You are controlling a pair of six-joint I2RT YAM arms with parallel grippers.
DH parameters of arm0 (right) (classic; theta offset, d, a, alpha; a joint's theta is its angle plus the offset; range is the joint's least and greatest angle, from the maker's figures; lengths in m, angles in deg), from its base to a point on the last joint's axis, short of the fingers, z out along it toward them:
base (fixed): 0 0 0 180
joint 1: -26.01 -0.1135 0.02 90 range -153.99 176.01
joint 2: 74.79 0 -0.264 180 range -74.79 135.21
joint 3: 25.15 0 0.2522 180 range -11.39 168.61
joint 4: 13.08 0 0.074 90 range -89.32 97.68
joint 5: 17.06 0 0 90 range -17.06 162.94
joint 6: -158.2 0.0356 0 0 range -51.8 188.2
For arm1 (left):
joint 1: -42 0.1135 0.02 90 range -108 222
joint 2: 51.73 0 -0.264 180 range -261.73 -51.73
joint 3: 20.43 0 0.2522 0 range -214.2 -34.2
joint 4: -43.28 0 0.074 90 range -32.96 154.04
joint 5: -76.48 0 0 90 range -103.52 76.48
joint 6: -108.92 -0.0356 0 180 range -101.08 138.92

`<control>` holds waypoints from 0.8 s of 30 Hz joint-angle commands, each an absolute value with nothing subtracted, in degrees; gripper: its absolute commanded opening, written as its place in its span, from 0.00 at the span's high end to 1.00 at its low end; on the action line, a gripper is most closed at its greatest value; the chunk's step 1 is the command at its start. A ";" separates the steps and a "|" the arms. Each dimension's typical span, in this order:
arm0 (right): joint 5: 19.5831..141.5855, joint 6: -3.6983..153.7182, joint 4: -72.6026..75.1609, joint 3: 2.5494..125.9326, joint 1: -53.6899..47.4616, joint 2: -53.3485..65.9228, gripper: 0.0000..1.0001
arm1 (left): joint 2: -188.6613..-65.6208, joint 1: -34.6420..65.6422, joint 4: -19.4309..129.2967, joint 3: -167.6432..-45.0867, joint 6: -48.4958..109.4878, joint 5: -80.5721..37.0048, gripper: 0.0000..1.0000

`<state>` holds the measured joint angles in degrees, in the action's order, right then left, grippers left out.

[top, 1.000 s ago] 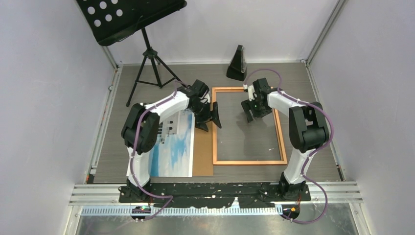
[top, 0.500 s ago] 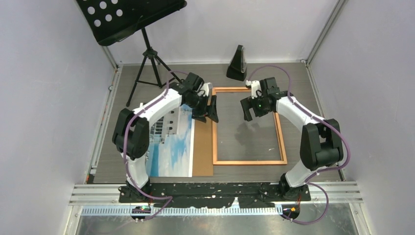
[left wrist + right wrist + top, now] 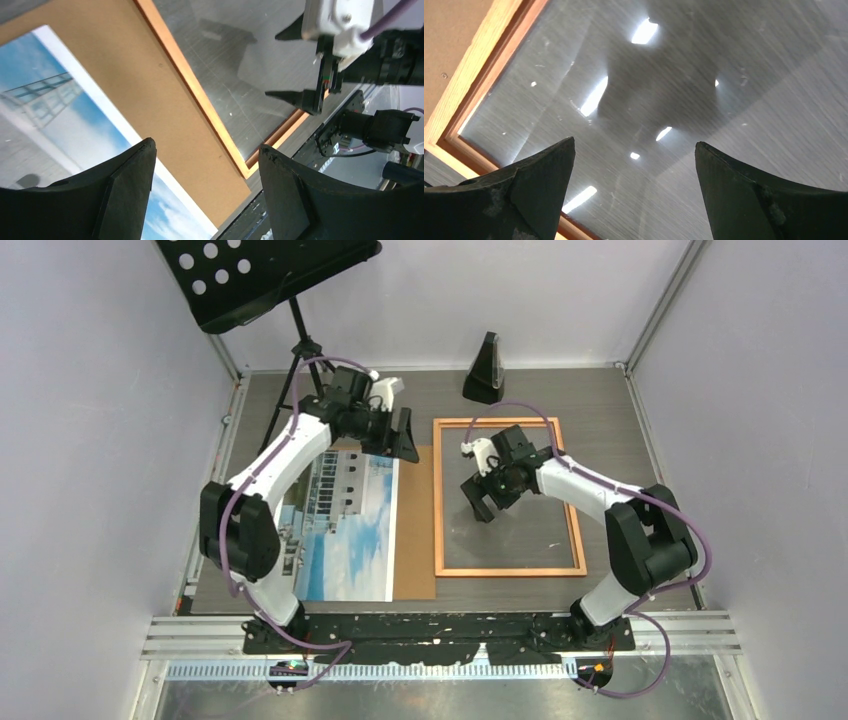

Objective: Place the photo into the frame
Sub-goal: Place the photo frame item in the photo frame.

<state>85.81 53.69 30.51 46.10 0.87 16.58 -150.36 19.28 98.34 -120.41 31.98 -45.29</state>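
Note:
The photo [image 3: 345,530], a print of a white building, sky and water, lies flat at the left on a brown backing board [image 3: 415,540]. The copper-orange frame [image 3: 438,500] lies flat to its right with glass inside. My left gripper [image 3: 405,435] is open and empty above the far end of the board. In the left wrist view the gripper [image 3: 206,147] hangs over photo [image 3: 50,110], board [image 3: 150,90] and frame edge [image 3: 200,95]. My right gripper [image 3: 480,502] is open and empty over the frame's left half. In the right wrist view the gripper [image 3: 634,143] is over the glass [image 3: 674,100], near the frame's edge [image 3: 479,85].
A black music stand [image 3: 265,280] on a tripod [image 3: 305,370] stands at the back left. A black metronome [image 3: 485,370] stands behind the frame. Grey walls close the table on three sides. A metal rail [image 3: 440,635] runs along the near edge.
My left gripper has moved back and left, from the frame's left edge to the far end of the board. My right gripper has moved nearer and left over the glass.

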 commanded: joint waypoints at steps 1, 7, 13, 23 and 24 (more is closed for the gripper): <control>83.03 52.93 30.24 45.53 -2.85 16.56 0.03 | -145.52 22.69 98.70 -119.92 28.07 -47.83 0.25; 78.09 53.97 30.47 45.56 -8.21 19.27 0.03 | -142.93 25.72 98.97 -119.31 27.90 -49.04 0.23; 73.44 54.54 30.92 45.04 -13.16 20.56 0.02 | -141.16 27.65 98.83 -119.14 28.13 -49.27 0.19; 73.21 55.25 31.09 44.72 -16.17 21.68 0.02 | -139.17 30.40 97.86 -117.54 29.55 -50.25 0.18; 73.21 55.26 31.09 44.74 -16.39 21.74 0.02 | -138.84 30.60 97.78 -117.34 29.53 -50.27 0.18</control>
<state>74.40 54.68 31.10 44.86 -15.33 20.99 -142.17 29.68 98.88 -117.94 29.20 -48.46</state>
